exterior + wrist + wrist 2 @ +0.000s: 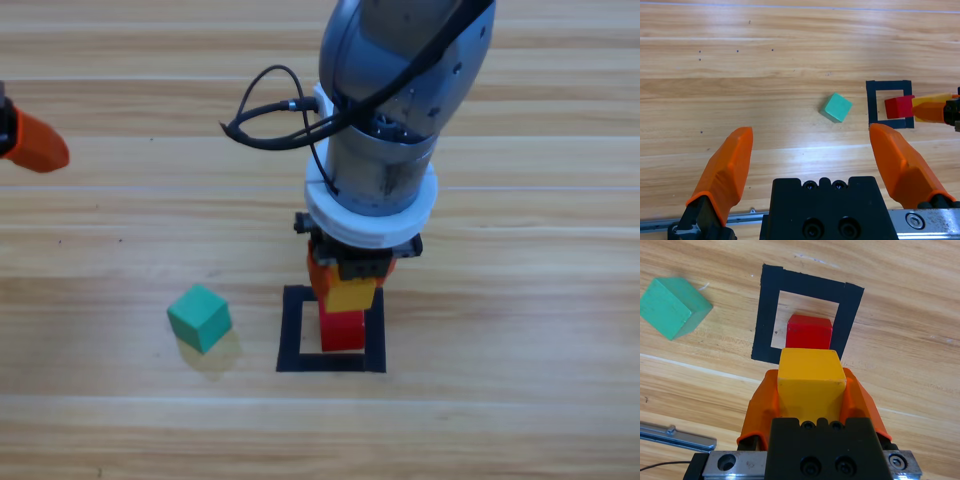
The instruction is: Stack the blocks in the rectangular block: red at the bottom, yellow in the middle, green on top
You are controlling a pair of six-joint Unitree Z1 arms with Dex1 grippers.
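Three cubes: one red [343, 329], one yellow [351, 294], one green [199, 317]; one tape square [291, 334]; two arms

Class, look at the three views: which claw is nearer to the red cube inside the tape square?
Right. The right claw, shut on the yellow cube, hangs just above the red cube; the left claw waits open, far off at the table's left edge.

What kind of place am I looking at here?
Probably a robotics test bench: a bare wooden table with a taped black square, coloured toy cubes like the green one, and a robot arm's right gripper holding a yellow cube.
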